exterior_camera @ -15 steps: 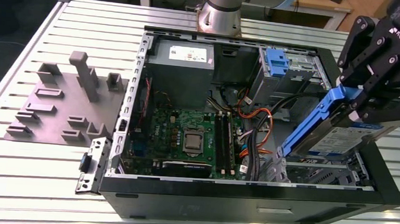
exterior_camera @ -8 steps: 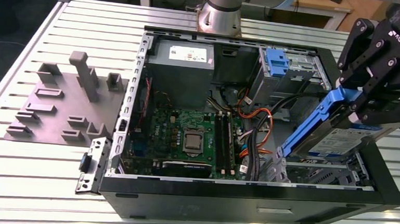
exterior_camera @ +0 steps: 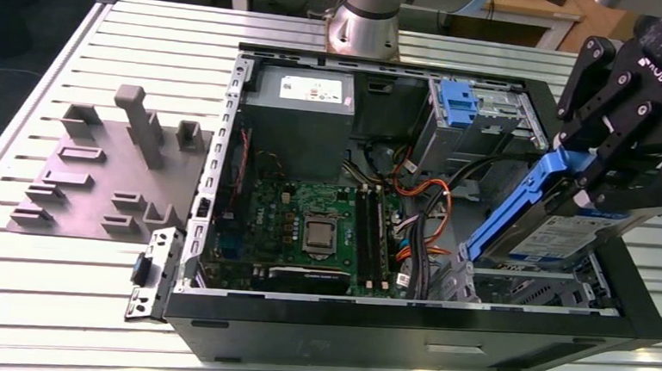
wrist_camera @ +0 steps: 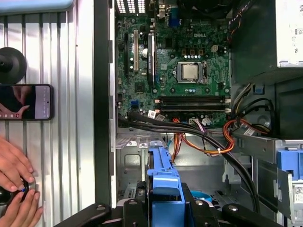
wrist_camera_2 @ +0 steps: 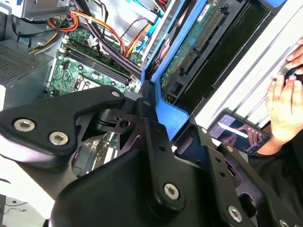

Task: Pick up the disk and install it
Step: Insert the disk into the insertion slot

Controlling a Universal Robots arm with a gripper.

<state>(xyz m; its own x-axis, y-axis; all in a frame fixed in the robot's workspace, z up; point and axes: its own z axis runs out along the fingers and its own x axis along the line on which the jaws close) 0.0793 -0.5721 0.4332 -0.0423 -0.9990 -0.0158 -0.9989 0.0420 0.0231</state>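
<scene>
Both fingers [exterior_camera: 607, 181] clamped around the disk [exterior_camera: 558, 238].

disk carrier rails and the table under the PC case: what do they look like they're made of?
Carrier rails on the disk held in the hand: bright blue with a dull sheen and moulded edges, so likely plastic. Table: pale silver with long parallel slots and a soft metallic glare, probably extruded aluminium, though that's a guess from the look alone.

The ribbed metal counter [exterior_camera: 24, 305] carries an open computer case [exterior_camera: 414, 341]. Beside it, toward the exterior view's left, lies a grey fixture plate [exterior_camera: 90, 179] with upright blocks, perhaps plastic. A phone [wrist_camera: 26, 101] also lies on it.
</scene>
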